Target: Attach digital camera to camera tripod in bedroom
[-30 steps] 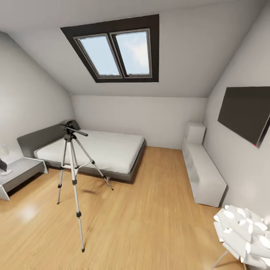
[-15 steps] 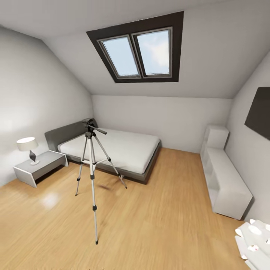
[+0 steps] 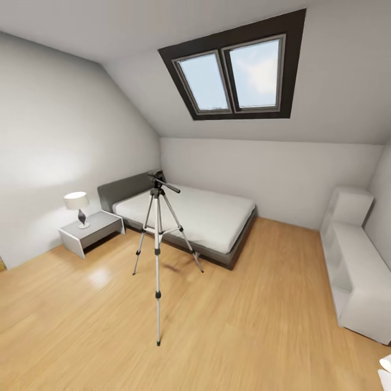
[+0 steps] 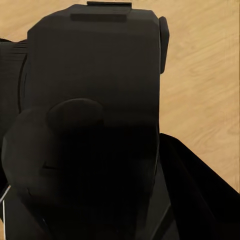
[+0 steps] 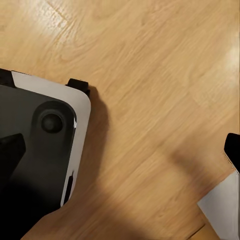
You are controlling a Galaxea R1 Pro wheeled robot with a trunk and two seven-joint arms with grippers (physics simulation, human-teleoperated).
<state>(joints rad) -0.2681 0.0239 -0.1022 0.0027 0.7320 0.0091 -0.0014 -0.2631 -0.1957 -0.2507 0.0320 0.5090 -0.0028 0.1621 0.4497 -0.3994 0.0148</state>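
The camera tripod stands on the wood floor of the bedroom, in front of the low grey bed. It has silver-white legs and a dark pan head whose handle points right. In the left wrist view a chunky black body, the digital camera, sits very close to the lens above the floor, with my left gripper shut on it and one dark finger showing at the right of it. In the right wrist view my right gripper is open over bare floor, a dark fingertip at each side edge.
A grey nightstand with a small lamp stands left of the bed. White cube shelves line the right wall. A double skylight is set in the sloped ceiling. My base's white-rimmed corner shows over the floor.
The head view has swung left, so the whole room slides right in the picture. The nightstand and lamp came into full view, and the dark wall panel left the frame, while a sliver of the white floor lamp still shows.
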